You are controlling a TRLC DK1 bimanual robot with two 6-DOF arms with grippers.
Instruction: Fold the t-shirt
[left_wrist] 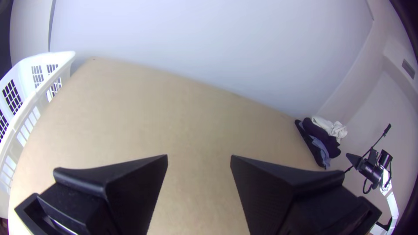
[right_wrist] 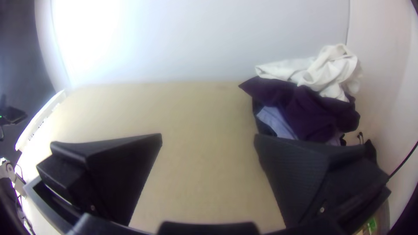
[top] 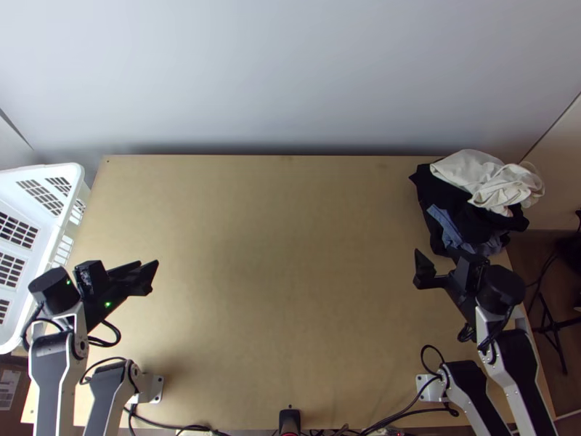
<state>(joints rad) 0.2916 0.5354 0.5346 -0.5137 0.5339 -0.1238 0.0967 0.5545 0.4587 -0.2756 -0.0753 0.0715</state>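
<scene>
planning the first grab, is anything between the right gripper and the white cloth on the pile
Yes, the near part of the pile: the dark cloth and blue cloth lie between the right gripper and the white cloth on top.

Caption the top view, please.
Left gripper and right gripper above wooden table; white basket at left, rumpled clothes heaped far right.

Strong glare on the wall (right_wrist: 93, 39) in right wrist view, soft top-view shadows, bowed wrist-view edges
</scene>
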